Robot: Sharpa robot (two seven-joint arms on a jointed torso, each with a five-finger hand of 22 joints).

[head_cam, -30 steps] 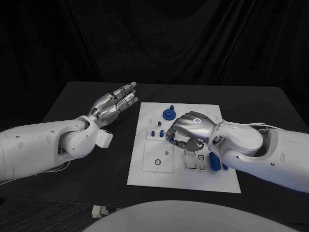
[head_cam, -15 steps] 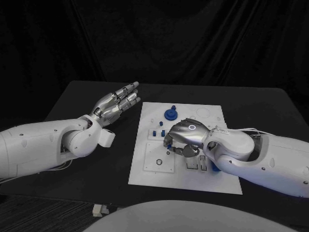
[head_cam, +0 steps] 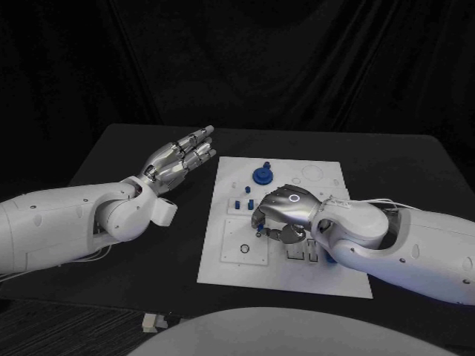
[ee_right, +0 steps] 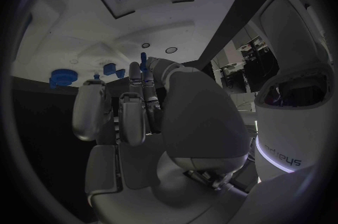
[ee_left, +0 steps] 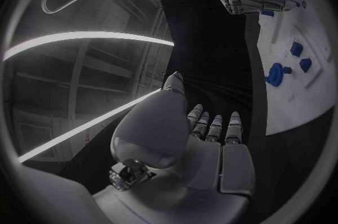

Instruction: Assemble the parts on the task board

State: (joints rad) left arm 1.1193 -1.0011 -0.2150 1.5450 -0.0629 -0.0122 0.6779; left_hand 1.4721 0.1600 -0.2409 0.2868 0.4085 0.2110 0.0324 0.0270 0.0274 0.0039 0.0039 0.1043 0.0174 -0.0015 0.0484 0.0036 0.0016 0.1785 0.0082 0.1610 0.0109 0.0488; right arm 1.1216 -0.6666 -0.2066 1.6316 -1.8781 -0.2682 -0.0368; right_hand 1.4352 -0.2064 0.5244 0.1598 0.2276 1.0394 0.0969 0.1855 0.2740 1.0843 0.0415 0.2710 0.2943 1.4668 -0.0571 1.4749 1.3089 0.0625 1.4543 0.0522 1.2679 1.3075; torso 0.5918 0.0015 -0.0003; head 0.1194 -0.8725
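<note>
Black curtains behind, a black desk [head_cam: 130,159] below, and the white task board [head_cam: 286,274] laid lengthwise down the middle, running away from the robot. The left robot hand [head_cam: 179,159] hangs beside the board's far left corner, flat, fingers together, holding nothing. The right robot hand [head_cam: 283,215] is down over the board's centre, fingers curled under; whether they pinch a piece I cannot tell. The blue parts [head_cam: 243,202] sit just to its far left, the round blue knob [head_cam: 260,175] beyond them, so the right one is clearly the nearer.
</note>
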